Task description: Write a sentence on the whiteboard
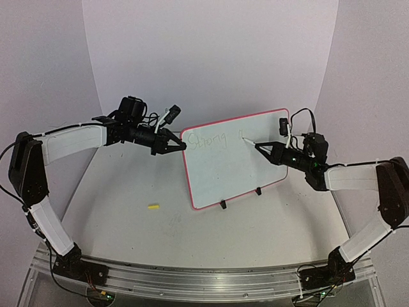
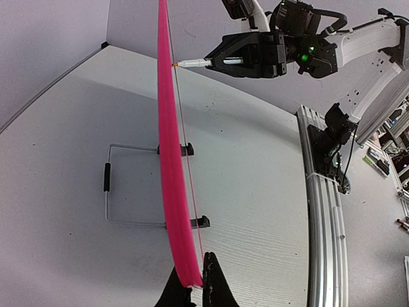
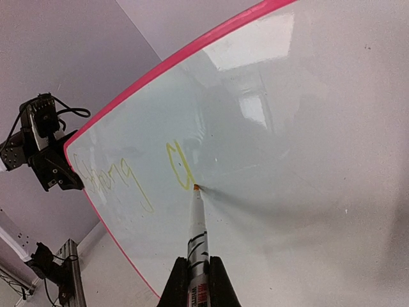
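The whiteboard [image 1: 236,160] stands tilted on black feet at mid table, white with a pink-red rim. My left gripper [image 1: 181,146] is shut on its upper left corner; the left wrist view shows the rim [image 2: 169,160] edge-on between my jaws [image 2: 195,291]. My right gripper [image 1: 263,149] is shut on a white marker [image 3: 198,236] whose orange tip touches the board face [image 3: 275,166]. The sentence [image 3: 128,176] reads "Strong" in faint yellow-green, with the letter "a" [image 3: 180,166] beside the tip. It also shows in the top view [image 1: 214,139].
A small yellow marker cap [image 1: 153,206] lies on the table left of the board. The board's wire stand [image 2: 112,185] sits behind it. The metal base rail [image 1: 192,281] runs along the near edge. Purple walls enclose the back.
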`<state>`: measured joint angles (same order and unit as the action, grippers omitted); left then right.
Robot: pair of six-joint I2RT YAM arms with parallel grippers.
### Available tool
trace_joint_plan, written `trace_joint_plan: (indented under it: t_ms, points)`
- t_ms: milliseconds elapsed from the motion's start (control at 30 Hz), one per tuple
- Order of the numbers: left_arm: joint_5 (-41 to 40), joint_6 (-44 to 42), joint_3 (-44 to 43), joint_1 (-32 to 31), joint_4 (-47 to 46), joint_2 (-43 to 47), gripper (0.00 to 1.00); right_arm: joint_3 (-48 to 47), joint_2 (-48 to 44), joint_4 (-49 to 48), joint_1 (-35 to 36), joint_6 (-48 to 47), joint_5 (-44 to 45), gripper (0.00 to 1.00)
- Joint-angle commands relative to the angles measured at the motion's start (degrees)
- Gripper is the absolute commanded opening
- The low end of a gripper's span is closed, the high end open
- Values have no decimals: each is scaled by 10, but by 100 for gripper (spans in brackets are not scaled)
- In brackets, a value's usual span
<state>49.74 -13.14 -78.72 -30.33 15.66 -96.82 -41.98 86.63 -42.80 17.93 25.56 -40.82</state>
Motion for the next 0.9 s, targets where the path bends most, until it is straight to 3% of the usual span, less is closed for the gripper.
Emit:
trace_joint_plan:
  t_ms: [0, 300, 867]
  points:
    - [-17, -31, -6, -13, 34, -14, 0, 5, -31, -1, -3, -10, 58, 0]
    - [-17, -30, -6, -13, 32, -14, 0, 1, -78, 0, -2, -7, 36, 0]
    - [-17, -29, -7, -15, 32, -14, 0, -32, -30, 19, 11, -17, 16, 0]
